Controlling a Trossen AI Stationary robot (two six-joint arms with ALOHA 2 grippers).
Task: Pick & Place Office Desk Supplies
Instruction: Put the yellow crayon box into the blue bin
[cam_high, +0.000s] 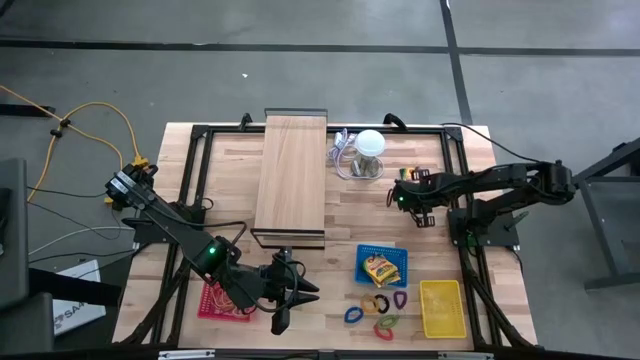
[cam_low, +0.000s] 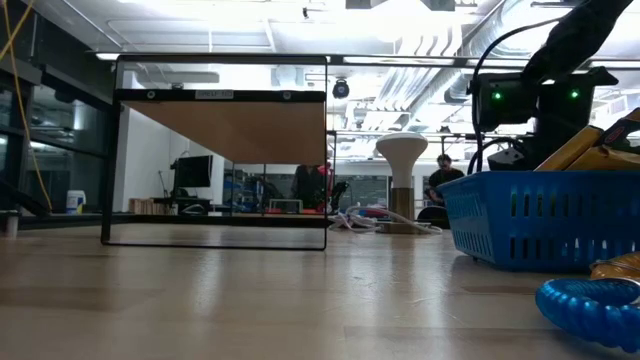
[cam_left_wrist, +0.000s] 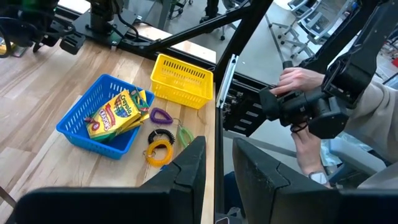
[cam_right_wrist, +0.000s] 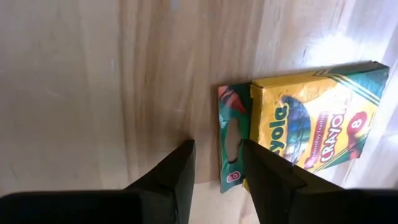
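With fingers apart and empty, the right end effector (cam_right_wrist: 214, 171) is held just above a crayon pack (cam_right_wrist: 311, 134) lying flat on the worktop (cam_right_wrist: 74, 74), apparently lined up for grasping its hang tab, while the left end effector (cam_left_wrist: 217, 168), likewise parted, is held idle.

A: Where are the crayon packs (cam_high: 380, 268)?
B: One on the worktop under the right gripper, the rest in the basket (cam_high: 364, 250) near the table's (cam_high: 230, 170) front edge, loop clips (cam_high: 376, 306) in front, second basket (cam_high: 443, 307) at the front right corner
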